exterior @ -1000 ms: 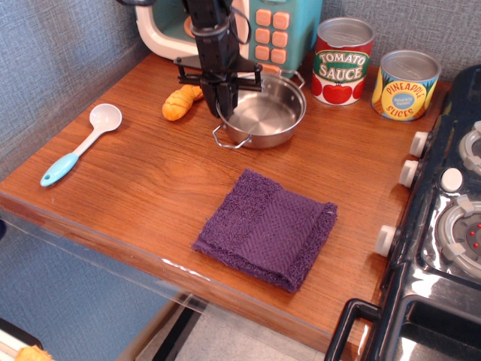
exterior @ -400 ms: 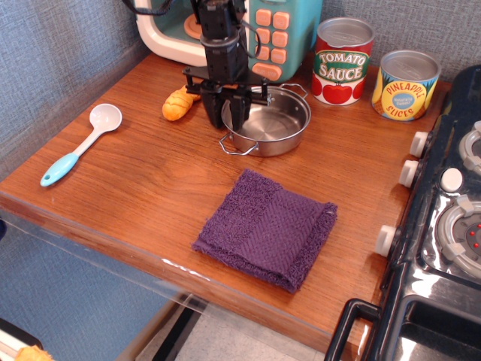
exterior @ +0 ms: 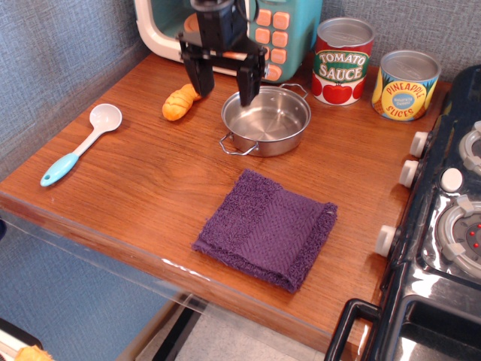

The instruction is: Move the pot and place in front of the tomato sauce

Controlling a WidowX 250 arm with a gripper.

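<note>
The shiny steel pot (exterior: 267, 120) with two wire loop handles sits on the wooden counter, in front and to the left of the tomato sauce can (exterior: 343, 61). The can stands upright at the back, red and white with a green band. My gripper (exterior: 223, 85) hangs above the pot's left rear rim. Its two black fingers are spread wide apart and hold nothing; the right finger (exterior: 246, 84) is over the pot's rim and the left one is outside it.
A yellow-and-blue pineapple slices can (exterior: 406, 84) stands right of the tomato can. An orange toy food (exterior: 179, 102) lies left of the pot. A white and blue spoon (exterior: 81, 143), a purple cloth (exterior: 266, 227), a toy microwave (exterior: 285, 30) and a stove (exterior: 451, 226) are around.
The gripper let go of the pot's left rim, opened wide and rose. Before that the pot slid a little towards the camera and slightly to the right.
</note>
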